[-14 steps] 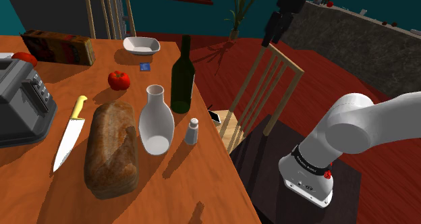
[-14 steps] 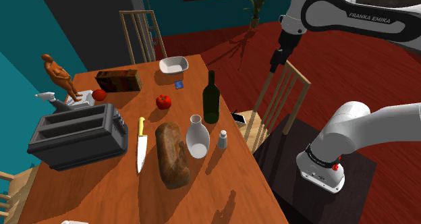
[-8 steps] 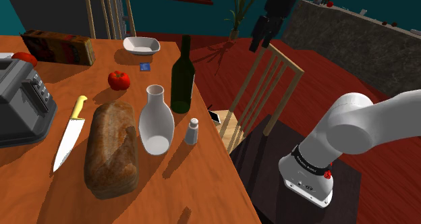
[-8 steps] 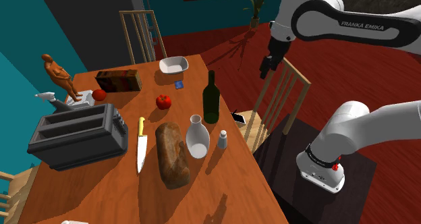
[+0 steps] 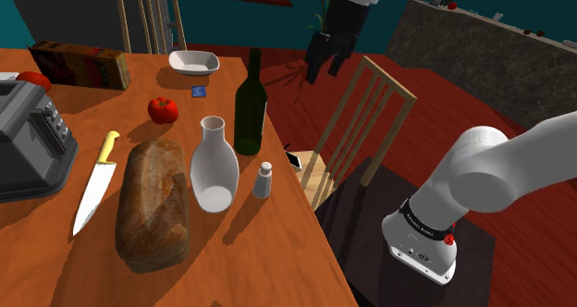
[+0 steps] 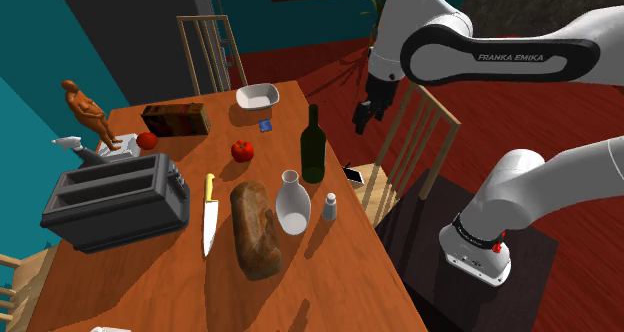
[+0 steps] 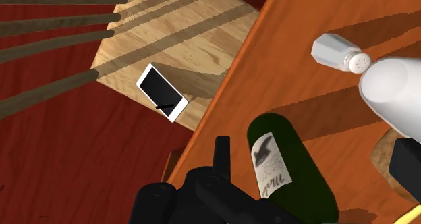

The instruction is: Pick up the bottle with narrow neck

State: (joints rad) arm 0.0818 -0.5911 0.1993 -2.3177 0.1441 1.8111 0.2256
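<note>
A dark green glass bottle (image 5: pixel 249 106) (image 6: pixel 314 150) with a long narrow neck and a pale label stands upright near the table's edge by the chair. My black gripper (image 5: pixel 324 67) (image 6: pixel 362 118) hangs in the air above the chair, off the table's edge and higher than the bottle's top, touching nothing. In the wrist view the bottle (image 7: pixel 290 179) lies between and below the two fingers, which stand wide apart. The gripper (image 7: pixel 314 145) is open with nothing in it.
A white vase (image 5: pixel 214 165) and a small shaker (image 5: pixel 263 180) stand close beside the bottle. Bread (image 5: pixel 153 203), a knife (image 5: pixel 95 185), a tomato (image 5: pixel 163 109), a toaster (image 5: pixel 28 139) and a bowl (image 5: pixel 192 62) share the table. A wooden chair (image 5: pixel 361 111) holds a phone (image 7: pixel 162 92).
The arm has swung toward the shoulder view's left and come lower, bringing the gripper from beyond the chair toward the bottle. The fingers have stayed open.
</note>
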